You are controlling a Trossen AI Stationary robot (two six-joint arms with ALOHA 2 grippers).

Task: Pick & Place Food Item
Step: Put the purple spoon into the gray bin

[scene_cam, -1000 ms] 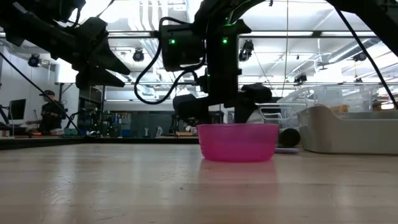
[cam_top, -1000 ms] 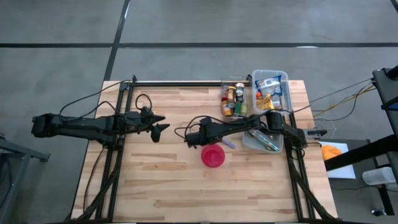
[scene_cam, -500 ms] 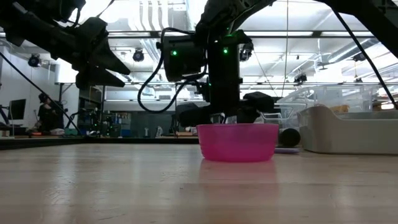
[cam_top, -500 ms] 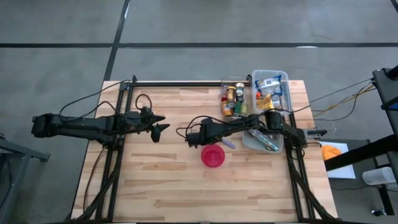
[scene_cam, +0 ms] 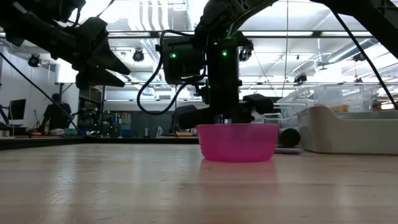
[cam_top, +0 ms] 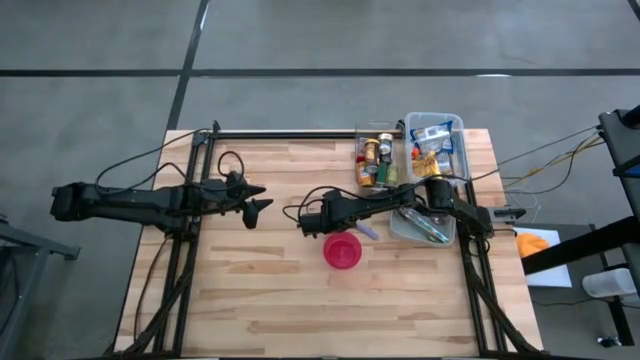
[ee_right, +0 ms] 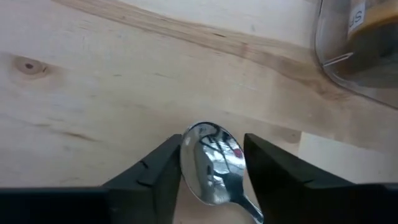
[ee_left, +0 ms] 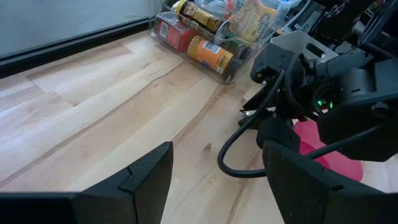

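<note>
**Right jaws around a spoon bowl, beside the pink bowl**

The right jaws [ee_right: 208, 168] point steeply down at the wooden bench [cam_top: 270, 290], and between their two dark fingers [ee_right: 152, 171] lies the shiny bowl of a metal spoon [ee_right: 211, 163]. The fingers stand close on both sides of the spoon bowl, but I cannot tell if they already press it or only frame it. The spoon lies flat on the wood, with its handle running back under the wrist.

In the high view these jaws [cam_top: 310, 222] are near the middle of the bench, just beside the pink bowl [cam_top: 343, 251], on the side of the bowl toward the far edge. In the low view the right arm comes down from above, directly behind the pink bowl [scene_cam: 238, 142], and its green lights are on.

The food items are not in the jaws. Cans and jars lie in a clear organizer [cam_top: 375, 158] at the far edge of the bench, toward its right corner, and packets fill a clear bin [cam_top: 436, 140] just beside it, closer to that corner. A grey-white tray with utensils [cam_top: 425, 225] sits near the right edge, under the right arm.

The left jaws [cam_top: 258, 200] hang in the air over the left half of the bench, well apart from the bowl. Their fingers [ee_left: 149, 174] are spread and hold nothing.

In the low view a person [scene_cam: 57, 112] stands far back in the room.
</note>
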